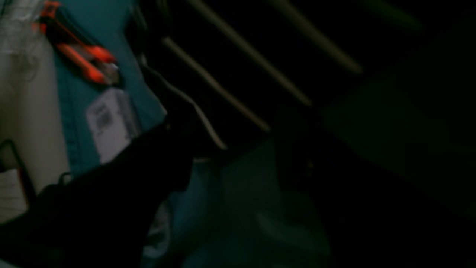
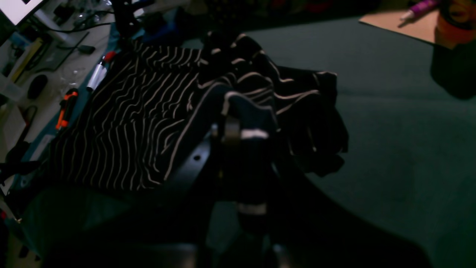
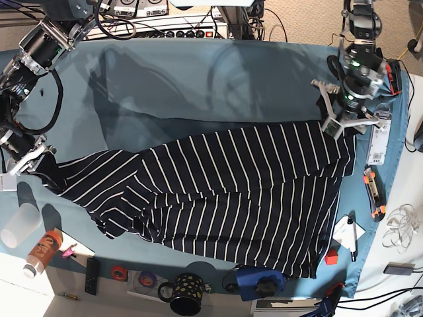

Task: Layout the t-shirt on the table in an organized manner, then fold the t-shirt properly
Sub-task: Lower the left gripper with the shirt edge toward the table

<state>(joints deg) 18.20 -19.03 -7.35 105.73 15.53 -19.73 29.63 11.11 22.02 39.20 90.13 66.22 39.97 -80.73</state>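
The dark t-shirt (image 3: 231,191) with thin white stripes lies stretched across the teal table (image 3: 198,79), rumpled at its lower left. My left gripper (image 3: 338,124) hovers half open over its upper right corner near the table's right edge. In the left wrist view a dark finger (image 1: 111,193) shows against the striped fabric (image 1: 260,56), blurred and dim. My right gripper (image 3: 33,164) holds the shirt's left end. In the right wrist view that gripper (image 2: 241,126) is shut on a fold of cloth, and the shirt (image 2: 130,111) spreads out beyond it.
An orange utility knife (image 3: 374,195) and a white barcoded box (image 3: 379,142) lie at the right edge. A marker (image 3: 353,238), a blue object (image 3: 258,281) and a dotted mug (image 3: 185,292) sit along the front. A clear cup (image 3: 16,228) and a bottle (image 3: 39,254) stand front left.
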